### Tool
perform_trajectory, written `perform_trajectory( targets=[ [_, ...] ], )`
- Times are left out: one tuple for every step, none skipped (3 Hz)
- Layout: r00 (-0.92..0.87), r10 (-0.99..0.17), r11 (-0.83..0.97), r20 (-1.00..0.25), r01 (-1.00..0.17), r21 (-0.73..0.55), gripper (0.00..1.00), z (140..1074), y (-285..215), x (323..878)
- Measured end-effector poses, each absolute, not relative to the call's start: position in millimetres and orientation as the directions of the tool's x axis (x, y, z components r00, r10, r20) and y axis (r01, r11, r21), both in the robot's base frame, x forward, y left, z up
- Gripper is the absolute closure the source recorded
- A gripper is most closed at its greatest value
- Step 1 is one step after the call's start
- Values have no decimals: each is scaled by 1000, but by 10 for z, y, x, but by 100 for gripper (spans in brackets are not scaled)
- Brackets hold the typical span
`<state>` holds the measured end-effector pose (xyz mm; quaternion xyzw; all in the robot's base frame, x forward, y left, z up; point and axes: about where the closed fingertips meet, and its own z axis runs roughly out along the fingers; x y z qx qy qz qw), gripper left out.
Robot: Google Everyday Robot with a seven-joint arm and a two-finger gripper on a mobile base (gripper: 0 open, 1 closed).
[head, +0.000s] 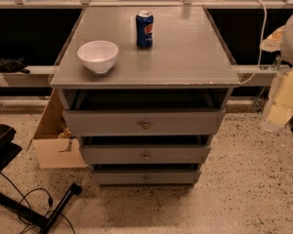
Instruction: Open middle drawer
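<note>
A grey cabinet stands in the middle of the camera view with three flat-fronted drawers stacked in it. The middle drawer point(145, 155) has a small round metal knob point(145, 156) at its centre and a dark gap above its front. The top drawer point(144, 122) juts out furthest, and the bottom drawer point(146, 178) looks slimmest. My gripper point(283, 106) is the pale cream shape at the right edge, well to the right of the cabinet and apart from every knob.
A white bowl point(98, 55) and a blue soda can point(144, 29) stand on the cabinet top point(185, 52). A cardboard box point(53, 140) lies on the speckled floor at the left. A black stand and cable point(39, 213) are at the bottom left.
</note>
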<state>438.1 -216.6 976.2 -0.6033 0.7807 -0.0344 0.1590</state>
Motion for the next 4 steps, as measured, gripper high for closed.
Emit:
perform_trajectory(
  targets=[
    [-221,-953,270,-207,-931,-246,0,9762,-2166,4381],
    [-208,-963,245,-170,-940,-237,0,9507,-2169,4401],
    [-146,-987,158,-71,-959,-235,0,8714,-2230,4369],
    [-106,-994,107,-17,-964,-242,0,8017,-2303,4302]
  ],
)
